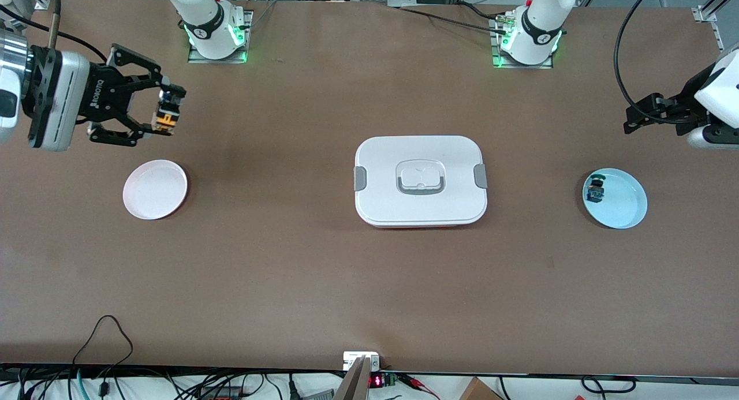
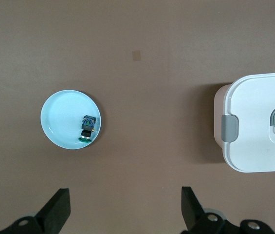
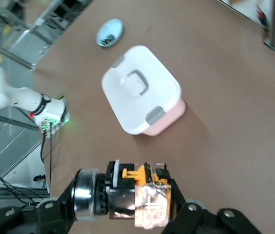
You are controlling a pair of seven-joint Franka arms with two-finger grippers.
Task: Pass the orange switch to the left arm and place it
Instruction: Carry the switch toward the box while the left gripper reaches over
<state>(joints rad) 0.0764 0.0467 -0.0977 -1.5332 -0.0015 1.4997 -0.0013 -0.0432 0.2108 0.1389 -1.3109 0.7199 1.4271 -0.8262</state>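
1. Brown table (image 1: 288, 273) fills the scene, with cables along its edge nearest the front camera.
2. The right gripper (image 1: 166, 112) is in the air above the table, near the white plate (image 1: 155, 189) at the right arm's end; its fingers are closed on the orange switch (image 1: 166, 114).
3. The switch's round face is hard to make out; the right wrist view shows mostly its body (image 3: 144, 195).
4. The left gripper (image 2: 125, 207) is in the air near the blue plate (image 1: 615, 198), fingers wide apart, holding nothing; the arm is cut by the picture edge.
5. On the blue plate lies a small blue-green switch (image 1: 595, 190).
6. The box (image 1: 420, 180) stands mid-table, lid on.
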